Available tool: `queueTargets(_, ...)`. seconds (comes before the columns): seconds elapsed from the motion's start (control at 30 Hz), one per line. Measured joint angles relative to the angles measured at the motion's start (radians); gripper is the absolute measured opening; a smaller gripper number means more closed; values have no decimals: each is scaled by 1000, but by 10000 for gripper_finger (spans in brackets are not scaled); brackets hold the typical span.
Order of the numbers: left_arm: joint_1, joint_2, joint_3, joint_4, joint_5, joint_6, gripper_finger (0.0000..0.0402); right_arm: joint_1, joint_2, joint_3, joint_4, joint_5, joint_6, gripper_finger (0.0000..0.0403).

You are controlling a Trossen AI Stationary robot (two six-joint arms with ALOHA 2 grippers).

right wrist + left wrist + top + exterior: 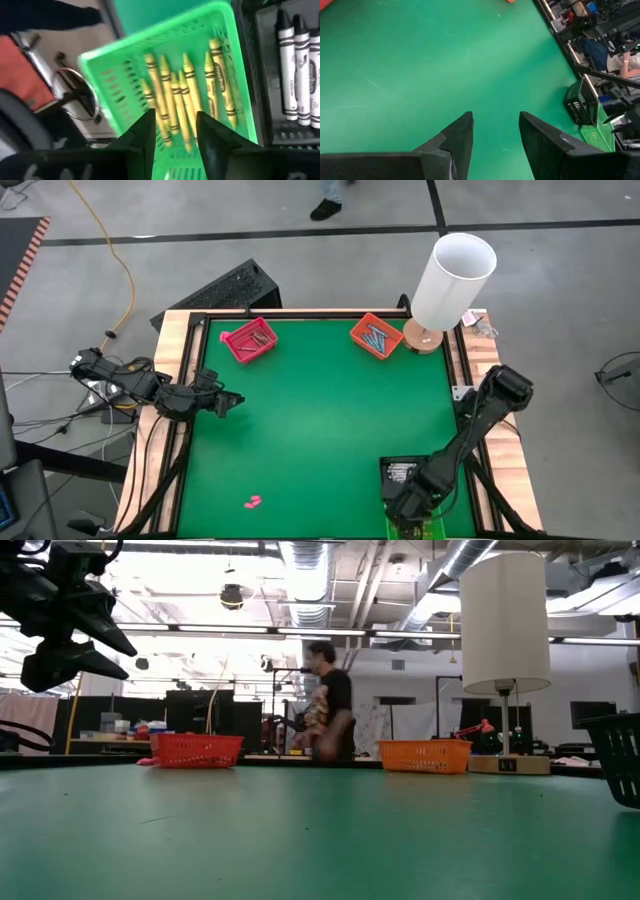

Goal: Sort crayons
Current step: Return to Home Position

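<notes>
My right gripper (175,114) hangs open over a green basket (120,75) at the table's near right corner, fingers pointing down, nothing between them. Several yellow crayons (187,95) lie flat on the basket's floor. Beside it, a black basket (260,60) holds white crayons (300,65). At the far side, a red basket (250,340) holds reddish crayons and an orange basket (376,336) holds blue crayons. My left gripper (232,402) waits open above the table's left side, its fingers (460,135) over bare green surface.
A white lamp (450,280) on a wooden base stands at the far right corner. A small pink lump (252,502) lies near the front edge, left of centre. A person (330,705) walks in the room beyond the far edge. The green tabletop (320,430) lies between the baskets.
</notes>
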Motion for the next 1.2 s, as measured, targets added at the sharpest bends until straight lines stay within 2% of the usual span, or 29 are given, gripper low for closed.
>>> queueTargets(0.2,0,0,0,7,3,-20,149,-48,-125,3,-3,27,7,135)
queueTargets(0.4,0,0,0,28,3,-70,149,-144,-263,4,-9,149,-2,127)
queueTargets(0.6,0,0,0,30,7,-169,149,-275,-393,4,-18,155,-8,123)
queueTargets(0.8,0,0,0,29,92,-138,149,-386,-502,4,-15,104,-131,123)
queueTargets(0.93,0,0,0,16,178,-84,149,-452,-551,4,15,117,-148,123)
queueTargets(1.07,0,0,0,14,256,-100,149,-492,-570,4,176,153,-284,123)
queueTargets(1.13,0,0,0,12,315,-101,149,-505,-574,4,252,113,-362,123)
queueTargets(1.2,-1,0,0,11,333,-76,149,-515,-577,4,302,55,-442,123)
